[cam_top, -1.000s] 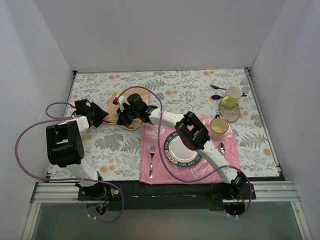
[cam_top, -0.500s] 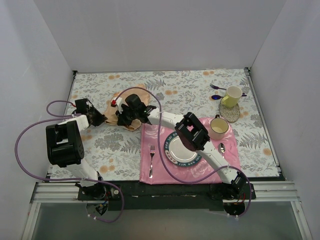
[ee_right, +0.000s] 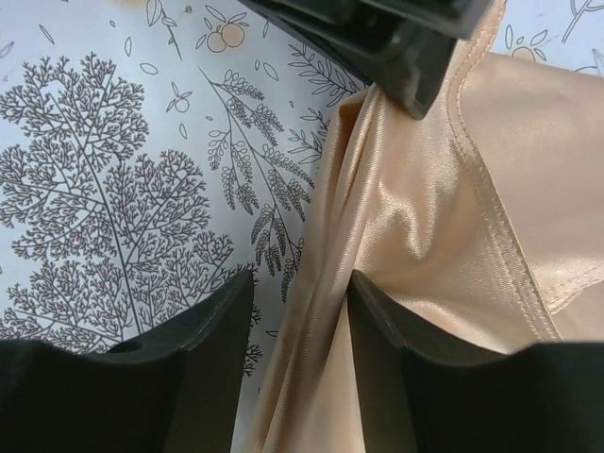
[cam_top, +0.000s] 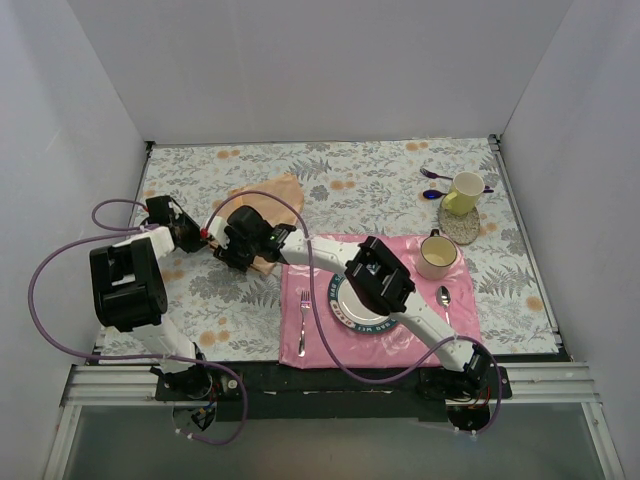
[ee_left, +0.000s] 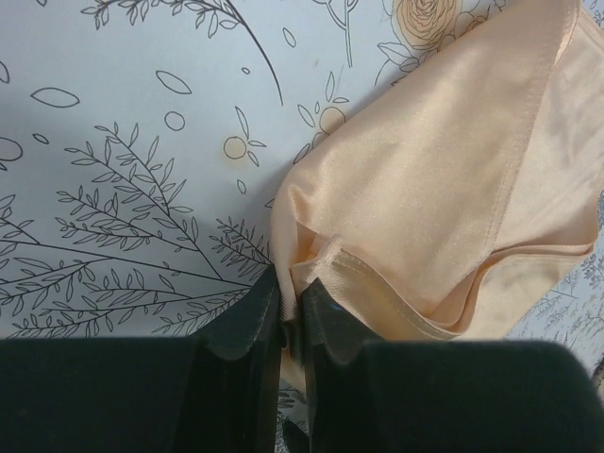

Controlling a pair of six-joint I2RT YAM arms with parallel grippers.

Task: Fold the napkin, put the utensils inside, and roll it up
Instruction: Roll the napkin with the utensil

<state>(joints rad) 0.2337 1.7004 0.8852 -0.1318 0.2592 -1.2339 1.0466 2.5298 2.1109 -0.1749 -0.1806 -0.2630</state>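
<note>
folding the napkin, both grippers working its near edge

the napkin [cam_top: 268,189] lies rumpled on the table [cam_top: 390,185], just beyond the far left corner of the pink placemat [cam_top: 292,290], not yet folded flat. the left gripper [ee_left: 291,302] has its fingers pinched together on a hemmed corner of the cloth. the right gripper [ee_right: 297,293] is beside it, closer to the placemat, with its fingers apart and a raised ridge of cloth between them, not clamped. this looks like the fold step, barely begun. next, the right fingers probably need to close on that ridge, then both should carry the edge over evenly. dark cutlery shows beyond the far right corner of the placemat.
</note>
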